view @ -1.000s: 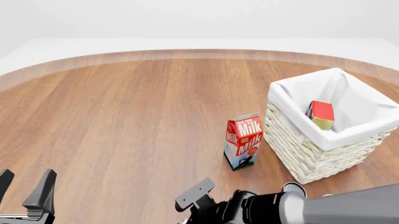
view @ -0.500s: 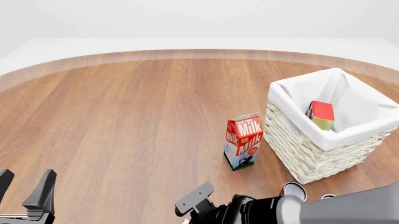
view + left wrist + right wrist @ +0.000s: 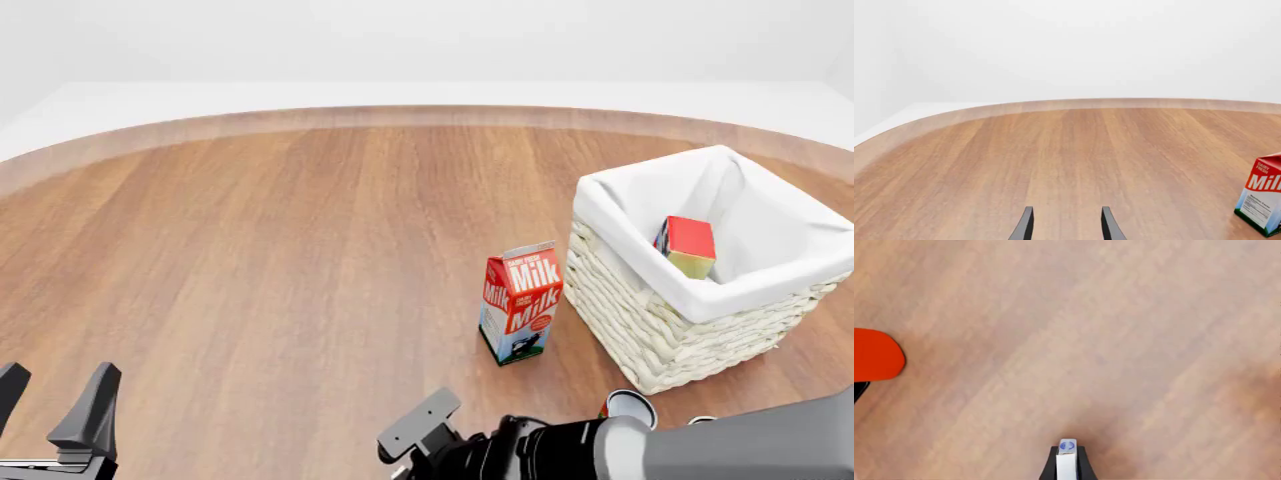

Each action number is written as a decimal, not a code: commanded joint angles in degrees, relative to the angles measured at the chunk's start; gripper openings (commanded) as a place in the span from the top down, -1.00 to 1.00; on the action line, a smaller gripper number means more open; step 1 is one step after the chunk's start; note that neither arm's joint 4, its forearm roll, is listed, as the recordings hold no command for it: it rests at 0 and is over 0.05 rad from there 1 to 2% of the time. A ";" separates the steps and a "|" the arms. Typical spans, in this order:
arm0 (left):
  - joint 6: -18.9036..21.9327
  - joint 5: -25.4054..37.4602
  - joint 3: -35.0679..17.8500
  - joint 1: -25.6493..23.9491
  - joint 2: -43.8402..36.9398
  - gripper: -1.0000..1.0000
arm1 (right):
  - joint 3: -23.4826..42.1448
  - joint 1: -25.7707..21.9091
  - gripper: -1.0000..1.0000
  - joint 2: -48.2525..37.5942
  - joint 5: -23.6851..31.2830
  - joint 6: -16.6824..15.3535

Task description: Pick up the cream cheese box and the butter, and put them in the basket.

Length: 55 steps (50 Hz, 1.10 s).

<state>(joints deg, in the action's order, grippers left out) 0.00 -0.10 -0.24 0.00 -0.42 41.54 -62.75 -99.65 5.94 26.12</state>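
Milk carton (image 3: 1262, 200) in left wrist view is cut by the frame edge, so its label reads only "Mil".

Left gripper (image 3: 1065, 225) shows just two finger tips at the frame's lower edge there; in front view its lower part runs off the bottom.

Right gripper (image 3: 420, 425): one finger visible in front view, the rest off-frame or behind the arm (can't tell its spread).

Basket (image 3: 694, 300) wall hides the lower part of the red carton (image 3: 689, 243) inside; no lettering legible.

Red shape (image 3: 877, 361) at right wrist view's edge, blurred, unidentifiable. Small can (image 3: 627, 405) is partly behind the right arm.
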 commanded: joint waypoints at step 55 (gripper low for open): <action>0.00 0.00 0.00 0.00 0.00 -1.00 | 19.35 7.06 1.00 16.03 21.02 -15.71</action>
<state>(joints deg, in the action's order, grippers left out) 0.00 -0.10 -0.24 0.00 -0.42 56.26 -57.33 -87.84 22.77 13.14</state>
